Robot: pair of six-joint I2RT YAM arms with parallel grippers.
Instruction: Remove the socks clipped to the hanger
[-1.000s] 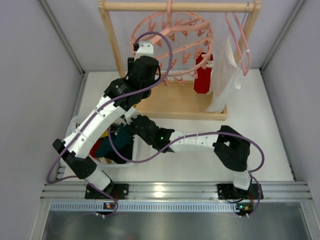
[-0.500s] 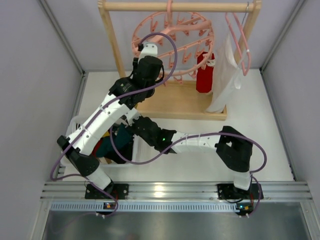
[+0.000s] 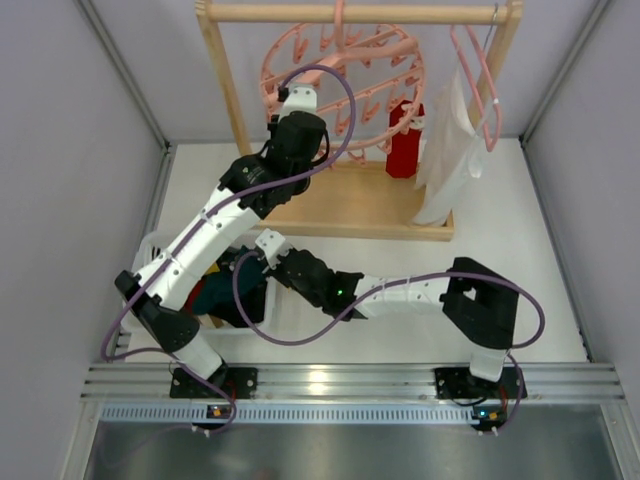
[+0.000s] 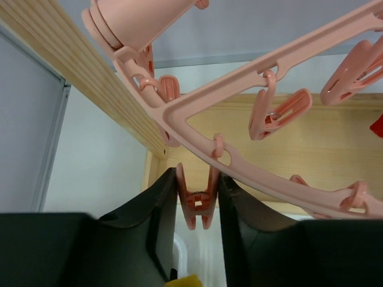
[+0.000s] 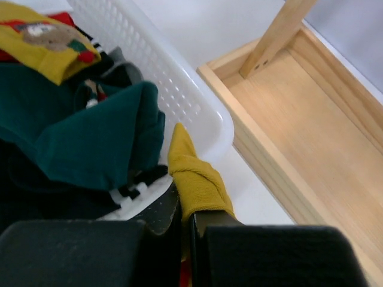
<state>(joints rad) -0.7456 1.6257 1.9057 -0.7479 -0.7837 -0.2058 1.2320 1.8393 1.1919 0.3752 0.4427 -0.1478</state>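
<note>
The round pink hanger (image 3: 345, 75) hangs from the wooden rack's top bar, and one red sock (image 3: 404, 140) is clipped at its right side. My left gripper (image 3: 287, 100) is raised to the ring's left rim. In the left wrist view it (image 4: 197, 200) is shut on a dangling pink clip (image 4: 197, 206) below the ring (image 4: 251, 75), one finger pressing each wing. My right gripper (image 3: 258, 255) sits low by the white basket (image 3: 150, 245), shut on a mustard yellow sock (image 5: 194, 176) at the basket rim (image 5: 200, 110). Teal (image 5: 90, 140) and yellow (image 5: 42, 36) socks lie inside the basket.
The wooden rack (image 3: 225, 85) has a tray-like base (image 3: 350, 205) on the table. A slim pink clothes hanger (image 3: 478, 75) with a white cloth (image 3: 445, 150) hangs at the bar's right end. Grey walls close in both sides.
My left gripper has stayed up at the ring and closed on the clip. The ring has shifted slightly. The right arm has drawn back a little toward the near side, the yellow sock still held.
</note>
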